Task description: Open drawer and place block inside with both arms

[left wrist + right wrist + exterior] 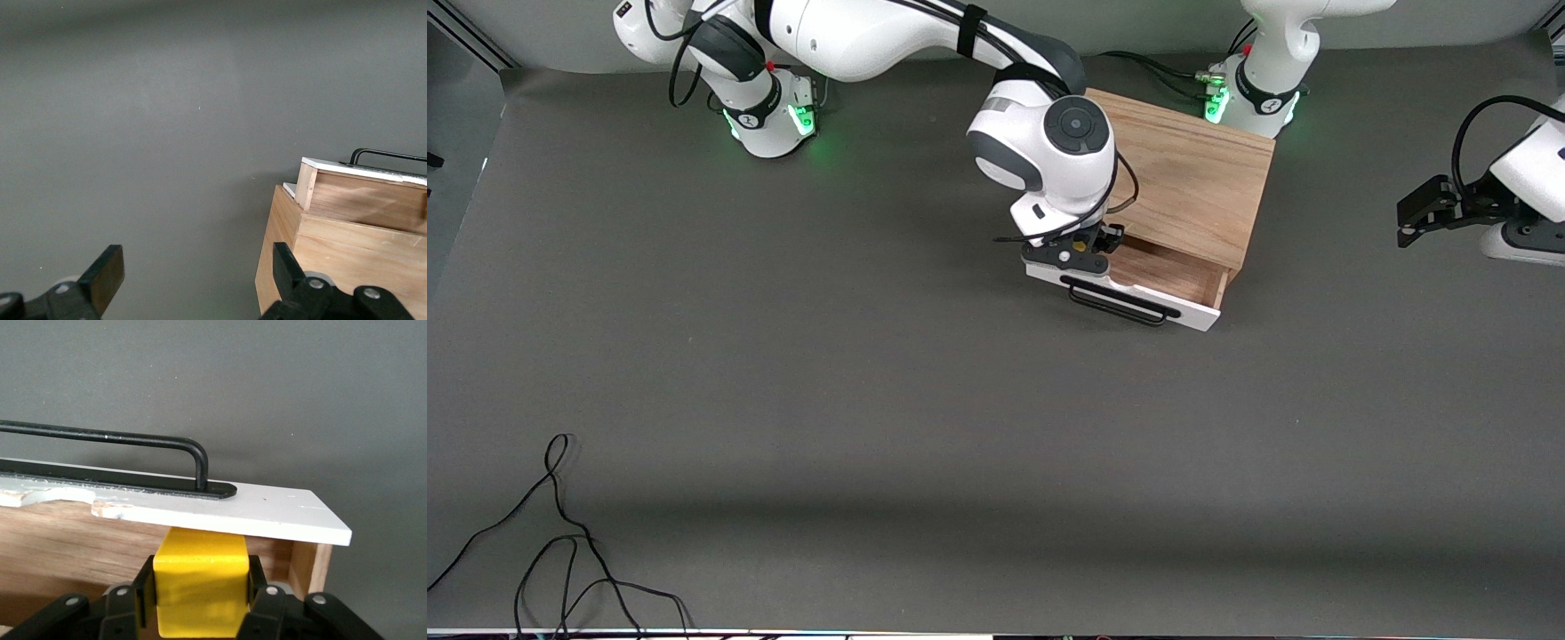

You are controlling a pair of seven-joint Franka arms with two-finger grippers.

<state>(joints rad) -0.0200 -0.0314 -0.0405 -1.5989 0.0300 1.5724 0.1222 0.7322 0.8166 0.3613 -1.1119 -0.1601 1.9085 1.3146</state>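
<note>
We've got the drawer [1172,281] pulled partway out of the box [1190,173], its white front [267,512] and black handle [1120,305] facing the front camera. Everything here sits relative to that box.

The right gripper [1096,244] is over the open drawer, right at the end toward the right arm's side of the box, just inside the white front. In the right wrist view the 2 fingers [263,597] are pinched on the block [200,590], 1 on each side of it, only as far apart as the cube is wide. The block is up in the grip, not resting on the drawer floor as far as we can see, and its top edge tucks under the lip of the front panel in that view. Can only see a small bit of the block from the front view, the gripper covers the rest. The panel's top edge looks chipped near the handle mount.

The left gripper [1427,213] is waiting well off from the box, toward the left arm's end of the table. Its fingers [103,273] are spread wide with nothing between them, and the left wrist view catches a corner of the box and the drawer's side.
</note>
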